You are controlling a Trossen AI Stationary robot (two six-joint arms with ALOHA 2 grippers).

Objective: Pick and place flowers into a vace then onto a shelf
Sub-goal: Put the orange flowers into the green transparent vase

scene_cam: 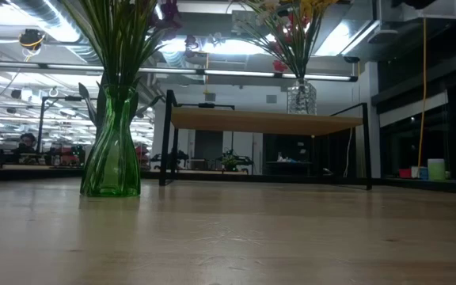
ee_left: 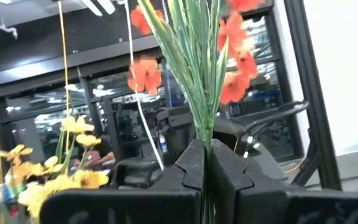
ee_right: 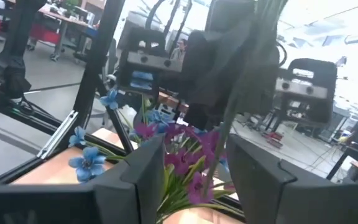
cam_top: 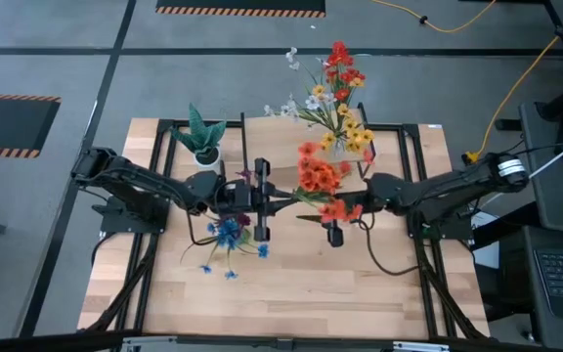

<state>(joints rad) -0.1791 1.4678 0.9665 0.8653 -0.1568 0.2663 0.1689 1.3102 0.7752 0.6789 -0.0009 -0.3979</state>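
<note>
My left gripper is shut on a sprig of orange flowers held above the table's middle. My right gripper faces it from the right with its fingers open; a blurred green stem crosses the gap between them. Below the left gripper, a green vase stands on the table and holds blue and purple flowers. A clear vase with yellow, red and white flowers stands on the shelf at the far side. My left gripper pinches the bundle of green stems between its two fingers. The fingers come nearly level from the table's left, tipped a little upward. The orange blossoms spread beyond the fingertips, and the sprig is lifted clear of the table. My right gripper: whether its fingers touch the stem cannot be told.
A spiky green plant in a white pot stands at the far left of the table. The shelf's black legs rise behind the green vase. The near half of the tabletop lies bare.
</note>
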